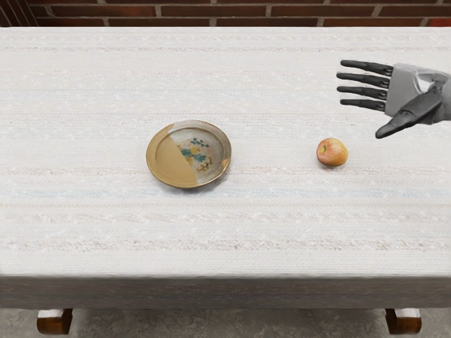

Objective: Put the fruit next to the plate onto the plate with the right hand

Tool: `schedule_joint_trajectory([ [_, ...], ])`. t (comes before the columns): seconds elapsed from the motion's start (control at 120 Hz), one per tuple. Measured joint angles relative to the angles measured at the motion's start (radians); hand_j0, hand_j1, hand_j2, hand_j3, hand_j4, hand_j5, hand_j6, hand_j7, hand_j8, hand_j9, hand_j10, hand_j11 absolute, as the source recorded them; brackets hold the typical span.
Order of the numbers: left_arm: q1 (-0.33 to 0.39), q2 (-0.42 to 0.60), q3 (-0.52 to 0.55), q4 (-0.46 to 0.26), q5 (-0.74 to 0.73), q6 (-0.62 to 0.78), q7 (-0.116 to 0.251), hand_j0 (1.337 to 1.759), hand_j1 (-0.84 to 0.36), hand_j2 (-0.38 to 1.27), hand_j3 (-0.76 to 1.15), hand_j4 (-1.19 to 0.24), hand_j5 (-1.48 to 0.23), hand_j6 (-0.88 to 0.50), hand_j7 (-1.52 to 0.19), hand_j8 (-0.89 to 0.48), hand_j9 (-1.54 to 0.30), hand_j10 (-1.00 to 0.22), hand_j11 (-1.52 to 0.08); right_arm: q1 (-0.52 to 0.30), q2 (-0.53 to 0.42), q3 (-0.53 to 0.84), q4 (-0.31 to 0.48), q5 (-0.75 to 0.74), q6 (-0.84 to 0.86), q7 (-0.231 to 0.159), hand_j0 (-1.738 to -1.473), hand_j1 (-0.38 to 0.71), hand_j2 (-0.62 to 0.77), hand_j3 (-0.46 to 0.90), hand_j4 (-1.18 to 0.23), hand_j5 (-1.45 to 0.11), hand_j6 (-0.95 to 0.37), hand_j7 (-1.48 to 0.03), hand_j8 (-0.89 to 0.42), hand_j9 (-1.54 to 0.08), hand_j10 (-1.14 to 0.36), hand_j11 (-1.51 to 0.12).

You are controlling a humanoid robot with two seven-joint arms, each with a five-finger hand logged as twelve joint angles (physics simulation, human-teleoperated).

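A small orange-red fruit, like an apple point(332, 152), lies on the white tablecloth to the right of the plate. The plate point(166, 161) is round, half gold and half pale with a floral pattern, and nothing lies on it. My right hand point(366, 95) comes in from the right edge and hovers above and to the right of the fruit, apart from it. Its fingers point(361, 79) are stretched out toward the left and the thumb points down-left. It holds nothing.
The table point(225, 232) is long, covered with a white cloth, and its front edge runs across the lower part of the view. A brick wall point(211, 13) stands behind the far edge.
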Motion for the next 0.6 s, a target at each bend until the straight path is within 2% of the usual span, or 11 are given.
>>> schedule_joint_trajectory([
  [0.175, 0.000, 0.000, 0.000, 0.000, 0.000, 0.000, 0.000, 1.658, 0.06, 0.05, 0.00, -0.24, -0.31, -0.24, -0.31, -0.24, -0.31, -0.24, -0.31, -0.008, -0.038, 0.004, 0.014, -0.044, 0.001, -0.010, -1.658, -0.30, -0.01, 0.00, -0.04, -0.05, -0.04, -0.05, -0.04, -0.05, -0.04, -0.05],
  [0.267, 0.000, 0.000, 0.000, 0.000, 0.000, 0.000, 0.000, 1.658, 0.06, 0.05, 0.00, -0.24, -0.31, -0.24, -0.31, -0.24, -0.31, -0.24, -0.31, -0.007, -0.065, 0.049, 0.026, -0.140, 0.001, -0.007, -1.658, -0.30, -0.01, 0.00, -0.04, -0.05, -0.04, -0.05, -0.04, -0.05, -0.04, -0.05],
  [0.475, 0.000, 0.000, 0.000, 0.000, 0.000, 0.000, 0.000, 1.658, 0.06, 0.05, 0.00, -0.24, -0.31, -0.24, -0.31, -0.24, -0.31, -0.24, -0.31, -0.012, -0.118, 0.124, 0.278, -0.510, -0.020, -0.003, -1.658, -0.25, -0.01, 0.00, -0.08, -0.11, -0.08, -0.11, -0.08, -0.11, -0.08, -0.11],
  [0.6, 0.000, 0.000, 0.000, 0.000, 0.000, 0.000, 0.000, 1.658, 0.06, 0.05, 0.00, -0.24, -0.31, -0.24, -0.31, -0.24, -0.31, -0.24, -0.31, -0.039, -0.083, 0.128, 0.350, -0.700, -0.191, -0.002, -1.658, -0.17, -0.03, 0.00, -0.16, -0.20, -0.16, -0.20, -0.16, -0.20, -0.16, -0.20],
])
